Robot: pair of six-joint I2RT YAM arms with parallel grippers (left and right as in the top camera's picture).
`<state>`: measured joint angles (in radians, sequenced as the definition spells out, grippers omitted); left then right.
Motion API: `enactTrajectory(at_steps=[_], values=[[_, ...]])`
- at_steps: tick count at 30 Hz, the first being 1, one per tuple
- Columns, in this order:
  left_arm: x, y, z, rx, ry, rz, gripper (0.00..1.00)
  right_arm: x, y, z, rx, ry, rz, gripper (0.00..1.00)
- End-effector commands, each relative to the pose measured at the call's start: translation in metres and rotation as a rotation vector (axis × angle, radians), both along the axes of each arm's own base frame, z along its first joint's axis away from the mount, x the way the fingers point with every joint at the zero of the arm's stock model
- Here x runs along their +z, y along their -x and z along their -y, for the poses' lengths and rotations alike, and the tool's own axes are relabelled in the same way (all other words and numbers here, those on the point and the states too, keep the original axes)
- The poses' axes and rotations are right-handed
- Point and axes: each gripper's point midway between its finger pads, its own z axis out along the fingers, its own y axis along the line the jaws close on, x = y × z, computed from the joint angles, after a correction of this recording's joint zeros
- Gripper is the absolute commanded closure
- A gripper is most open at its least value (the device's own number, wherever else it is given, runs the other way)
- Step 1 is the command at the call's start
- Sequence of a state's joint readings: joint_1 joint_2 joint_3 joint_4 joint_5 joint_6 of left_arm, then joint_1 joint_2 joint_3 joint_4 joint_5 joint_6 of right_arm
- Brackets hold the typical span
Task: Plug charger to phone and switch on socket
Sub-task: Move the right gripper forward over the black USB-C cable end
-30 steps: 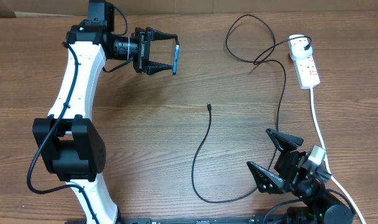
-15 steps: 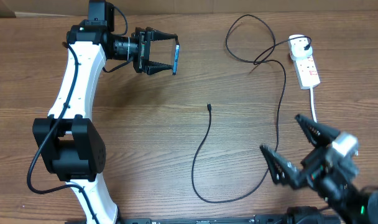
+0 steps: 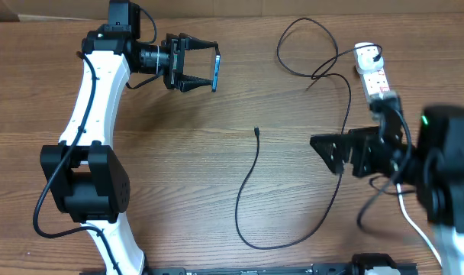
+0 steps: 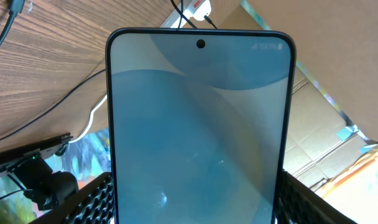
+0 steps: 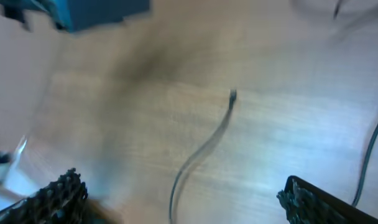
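Note:
My left gripper [image 3: 205,70] is shut on the phone [image 3: 216,70], holding it on edge above the table at the back left; in the left wrist view its light-blue screen [image 4: 198,130] fills the frame between the fingers. The charger's thin black cable [image 3: 251,183] lies across the table's middle, its connector tip [image 3: 256,131] free on the wood and also blurred in the right wrist view [image 5: 232,95]. Its other end is in a white plug on the socket [image 3: 373,80] at the back right. My right gripper [image 3: 330,153] is open and empty, right of the tip.
The socket's thick white cord [image 3: 388,136] runs toward the front right under my right arm. The black cable loops near the back [image 3: 301,46]. Cardboard shows behind the phone in the left wrist view [image 4: 338,81].
My right arm has swung back from the front right edge, toward the cable's connector tip. The left arm and phone have not moved.

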<state>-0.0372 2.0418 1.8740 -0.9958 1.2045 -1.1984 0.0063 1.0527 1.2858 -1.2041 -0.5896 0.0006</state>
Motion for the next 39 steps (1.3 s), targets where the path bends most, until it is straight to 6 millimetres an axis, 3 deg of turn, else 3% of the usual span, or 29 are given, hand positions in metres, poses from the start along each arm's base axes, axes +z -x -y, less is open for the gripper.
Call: enactTrajectory(at_steps=[1, 5, 10, 18, 24, 28, 31, 39], values=[[0.028, 0.007, 0.001, -0.022, 0.047, 0.069, 0.46, -0.016, -0.01, -0.01, 0.026, -0.069, -0.149, 0.0], [0.028, 0.007, 0.001, -0.022, 0.047, 0.069, 0.46, -0.047, -0.02, -0.019, -0.01, -0.162, -0.389, 0.0], [0.027, 0.007, 0.0, -0.022, 0.045, 0.072, 0.46, -0.086, -0.043, -0.018, -0.023, -0.157, -0.515, 0.0], [0.027, 0.007, 0.0, -0.022, 0.038, 0.08, 0.46, -0.151, -0.064, -0.012, -0.156, 0.06, -0.642, 0.0], [0.026, 0.007, 0.0, -0.023, 0.037, 0.083, 0.46, -0.166, -0.079, -0.041, -0.088, 0.097, -0.579, 0.01], [0.026, 0.007, 0.0, -0.023, 0.037, 0.083, 0.46, -0.184, -0.087, -0.05, -0.109, 0.147, -0.579, 0.05], [0.026, 0.007, 0.0, -0.024, 0.037, 0.087, 0.46, -0.194, -0.088, -0.057, -0.113, 0.138, -0.609, 0.16], [0.026, 0.007, 0.0, -0.026, 0.036, 0.093, 0.46, -0.217, -0.1, -0.065, -0.109, 0.127, -0.618, 0.28]])
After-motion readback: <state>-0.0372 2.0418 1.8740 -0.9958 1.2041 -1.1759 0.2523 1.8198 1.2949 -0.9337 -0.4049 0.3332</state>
